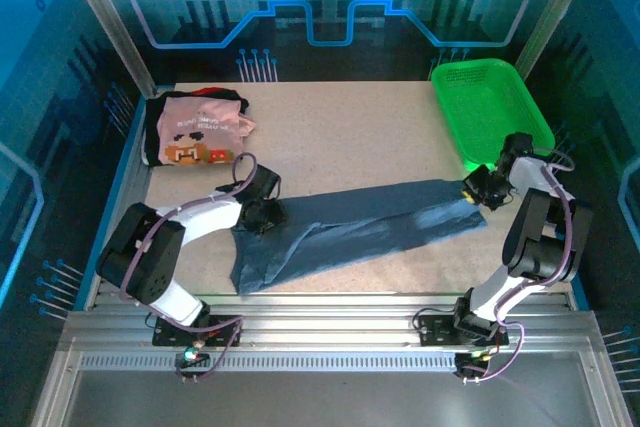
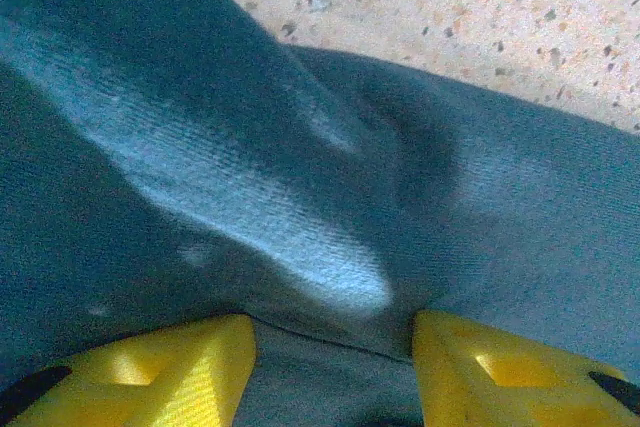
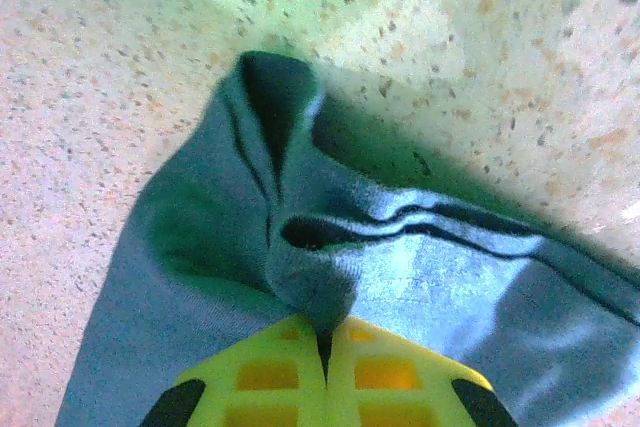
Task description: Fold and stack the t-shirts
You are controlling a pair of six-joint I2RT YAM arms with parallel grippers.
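Folding of the blue shirt (image 1: 350, 232) looks under way. It lies stretched in a long band across the surface (image 1: 340, 127), between the two grippers. The right gripper (image 3: 325, 332) is clamped on a bunched corner at the band's right end, near the basket (image 1: 490, 107). The left gripper (image 2: 335, 342) sits on the left end, fingers apart with cloth between them. Next, I judge, it must close so both can lift and fold. The pink shirt (image 1: 200, 132) rests folded on the black shirt (image 1: 152, 127), far left.
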